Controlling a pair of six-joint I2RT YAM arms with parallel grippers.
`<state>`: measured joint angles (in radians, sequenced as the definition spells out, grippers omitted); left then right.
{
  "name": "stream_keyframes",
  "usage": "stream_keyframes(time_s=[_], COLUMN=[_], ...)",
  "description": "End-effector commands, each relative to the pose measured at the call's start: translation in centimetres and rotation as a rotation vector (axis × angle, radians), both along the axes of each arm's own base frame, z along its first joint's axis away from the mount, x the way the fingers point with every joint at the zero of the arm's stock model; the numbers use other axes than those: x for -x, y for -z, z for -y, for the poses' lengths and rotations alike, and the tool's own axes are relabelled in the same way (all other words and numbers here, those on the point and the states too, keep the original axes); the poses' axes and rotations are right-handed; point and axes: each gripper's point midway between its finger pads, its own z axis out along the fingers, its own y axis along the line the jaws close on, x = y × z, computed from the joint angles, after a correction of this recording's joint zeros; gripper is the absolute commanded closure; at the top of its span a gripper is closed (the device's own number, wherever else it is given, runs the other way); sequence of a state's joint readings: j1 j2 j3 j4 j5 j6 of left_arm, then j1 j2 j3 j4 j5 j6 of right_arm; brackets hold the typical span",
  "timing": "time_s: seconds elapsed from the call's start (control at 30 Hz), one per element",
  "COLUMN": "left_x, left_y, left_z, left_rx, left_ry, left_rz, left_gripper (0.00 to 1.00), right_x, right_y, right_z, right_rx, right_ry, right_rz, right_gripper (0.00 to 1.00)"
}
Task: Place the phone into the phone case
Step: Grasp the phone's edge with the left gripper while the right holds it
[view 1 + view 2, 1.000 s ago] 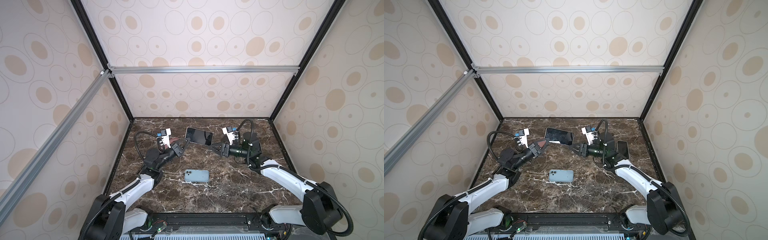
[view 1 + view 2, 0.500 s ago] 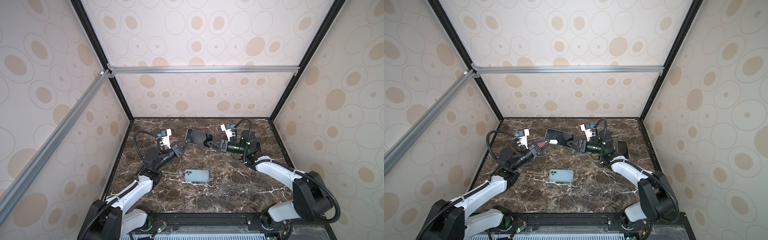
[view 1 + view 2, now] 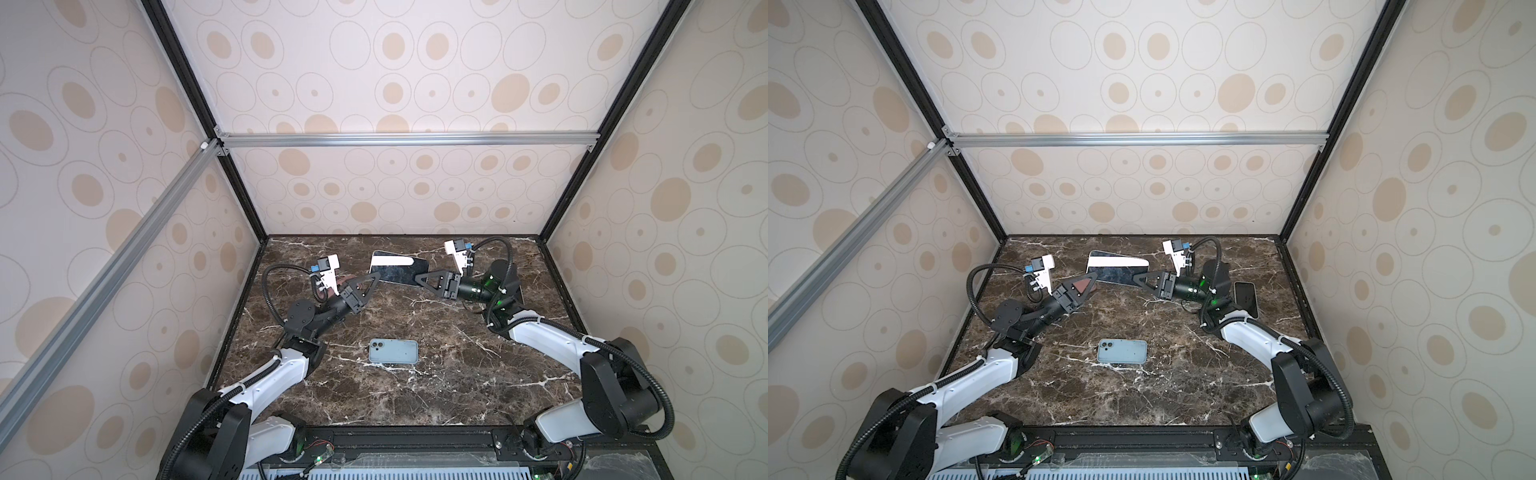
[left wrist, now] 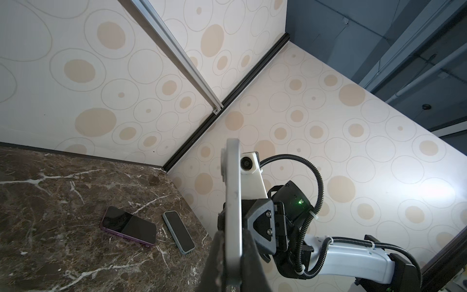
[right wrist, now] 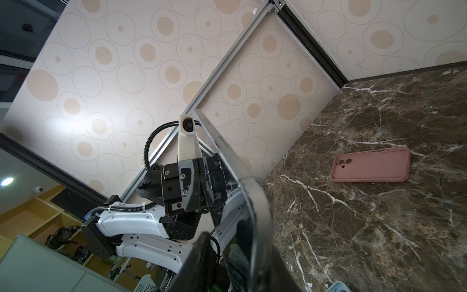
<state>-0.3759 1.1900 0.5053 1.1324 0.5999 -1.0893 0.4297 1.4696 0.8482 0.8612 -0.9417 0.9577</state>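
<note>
Marble table [image 3: 457, 374] bears the blue case [image 3: 393, 351]; left pincer [image 3: 374, 278] clamps the phone [image 3: 397, 271].

Table [image 3: 457, 374] is dark brown marble with white veins, walls [image 3: 395, 62] are cream with tan dots inside thin rings, phone [image 4: 233, 202] is silver, phone case [image 5: 370, 168] is pink.
</note>
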Motion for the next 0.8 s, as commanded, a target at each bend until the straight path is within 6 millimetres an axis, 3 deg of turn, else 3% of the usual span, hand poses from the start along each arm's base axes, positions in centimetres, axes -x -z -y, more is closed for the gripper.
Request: stream_keyframes(time_s=[0.0, 0.37, 0.6, 0.7, 0.77], left_x=[0.7, 0.6, -0.1, -0.4, -0.9], left_y=[-2.1, -1.6, 1.3, 3.3, 5.1], left_z=[-0.4, -0.5, -0.6, -0.6, -0.9], left_rx=[0.066, 0.076, -0.018, -0.107, -0.189], left_ry=[0.008, 0.011, -0.021, -0.048, -0.084], left_rz=[0.068, 0.057, -0.019, -0.074, -0.129], left_gripper=[1.00, 1.00, 0.60, 0.45, 0.29], right_x=[1.2, 1.0, 0.4, 0.1, 0.0], right_y=[-2.1, -2.7, -1.6, -0.8, -0.2], right_z=[-0.1, -0.2, -0.2, 0.0, 0.2], right_rx=[-0.061, -0.093, -0.016, 0.037, 0.072], right_ry=[-0.057, -0.065, -0.023, 0.014, 0.038], right_rz=[0.062, 0.053, 0.021, 0.000, -0.018], right_gripper=[0.72, 0.93, 1.00, 1.00, 1.00])
